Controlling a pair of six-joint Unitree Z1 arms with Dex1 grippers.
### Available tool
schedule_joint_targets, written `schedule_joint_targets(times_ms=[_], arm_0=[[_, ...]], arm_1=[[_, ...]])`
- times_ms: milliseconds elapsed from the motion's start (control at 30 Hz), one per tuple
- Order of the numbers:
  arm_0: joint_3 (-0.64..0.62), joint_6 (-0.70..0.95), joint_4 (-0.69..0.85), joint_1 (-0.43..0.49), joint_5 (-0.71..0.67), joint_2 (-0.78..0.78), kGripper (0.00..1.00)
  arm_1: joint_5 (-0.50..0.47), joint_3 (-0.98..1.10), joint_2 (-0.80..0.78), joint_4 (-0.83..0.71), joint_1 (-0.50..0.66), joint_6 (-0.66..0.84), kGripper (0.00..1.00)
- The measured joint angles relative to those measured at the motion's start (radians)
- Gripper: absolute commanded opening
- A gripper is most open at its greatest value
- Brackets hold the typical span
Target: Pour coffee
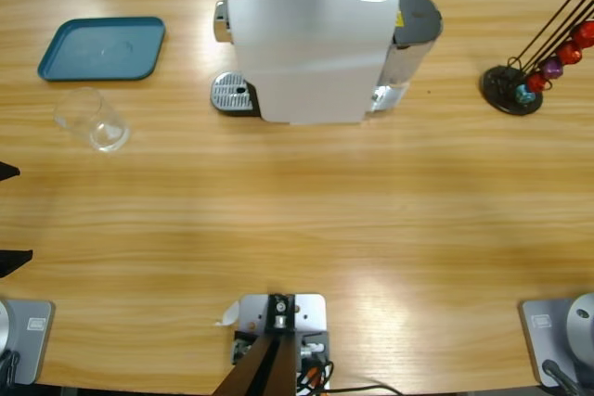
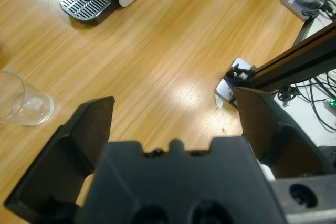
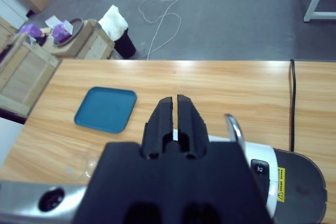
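Currently the left gripper hangs over bare table with its jaws spread wide and nothing between them. Ahead and to its left lies the clear glass; farther ahead is the coffee machine's drip tray. The right gripper is pressed closed and empty above the white coffee machine, with the blue tray beyond to its left.

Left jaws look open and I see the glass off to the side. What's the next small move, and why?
Probably swing the left gripper toward the clear glass and close on it. The jaws stand open with nothing between them, the glass sits alone on the table, and the coffee machine's drip grate is bare, so no cup is in place for pouring.
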Motion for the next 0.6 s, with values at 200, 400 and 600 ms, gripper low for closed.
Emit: schedule_joint_targets(times_ms=[200,400,600], arm_0=[[0.006,0.000,-0.005,0.000,0.000,0.000,0.996],[0.019,0.000,-0.008,0.000,0.000,0.000,0.996],[0.022,0.000,-0.008,0.000,0.000,0.000,0.996]], arm_1=[[0.000,-0.117,-0.007,0.020,0.000,-0.242,0.000],[-0.034,-0.080,-0.087,0.074,-0.080,-0.232,0.000],[-0.034,0.079,-0.119,0.022,-0.116,-0.049,0.000]])
